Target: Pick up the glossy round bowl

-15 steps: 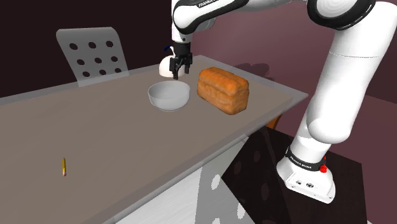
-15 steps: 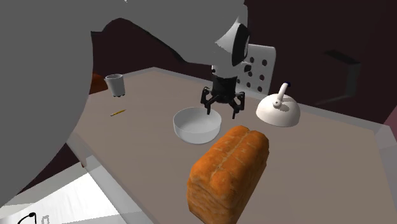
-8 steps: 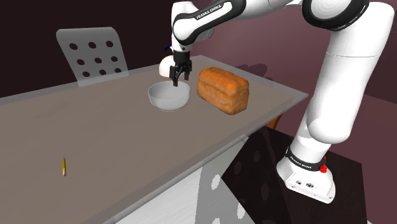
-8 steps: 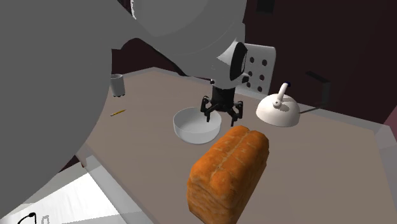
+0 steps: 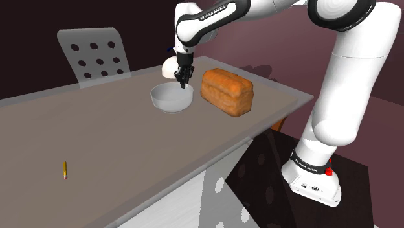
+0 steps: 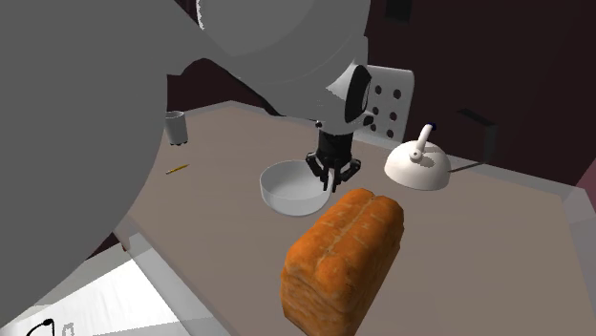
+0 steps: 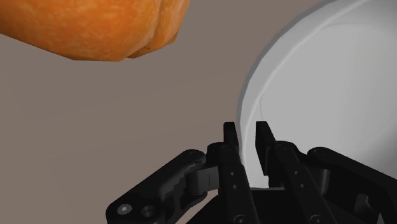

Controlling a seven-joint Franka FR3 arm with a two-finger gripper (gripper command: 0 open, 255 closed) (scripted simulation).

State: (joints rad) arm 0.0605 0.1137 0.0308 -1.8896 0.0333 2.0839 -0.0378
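The pincer (image 7: 247, 130) is drawn to a narrow gap, one finger inside and one outside the wall of the pale grey bowl (image 5: 171, 98), clasping its rim at about 2 o'clock in the shoulder view. The bowl sits on the table (image 5: 97, 142), with an orange-brown loaf (image 5: 226, 91) just beside it at 3 o'clock. The grasp appears made; the next move calls for a straight, slow lift, lest the rim slip.

gripper (image 7: 247, 137) lowered onto the bowl (image 7: 331, 95) rim, narrowed from wide apart to clasping that rim
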